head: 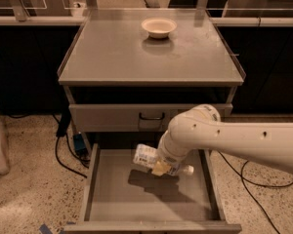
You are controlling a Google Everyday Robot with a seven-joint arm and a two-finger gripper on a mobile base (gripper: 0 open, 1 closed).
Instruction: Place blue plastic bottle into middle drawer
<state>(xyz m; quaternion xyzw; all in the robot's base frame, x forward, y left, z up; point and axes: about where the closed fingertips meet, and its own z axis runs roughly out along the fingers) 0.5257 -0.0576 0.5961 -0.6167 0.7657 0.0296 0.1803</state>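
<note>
The blue plastic bottle [148, 156] is a small clear bottle with a pale label and a white cap [188, 170]. It lies sideways in my gripper [161, 167], which is shut on it. I hold it just above the floor of the open middle drawer [107, 189], near the drawer's back centre. The bottle's shadow falls on the grey floor below it. My white arm [234, 140] reaches in from the right and hides part of the bottle.
A cream bowl [158, 27] sits on the cabinet top [112, 57]. The closed top drawer front with a black handle [151, 116] is above the open drawer. Cables [63, 155] run on the floor at left and right.
</note>
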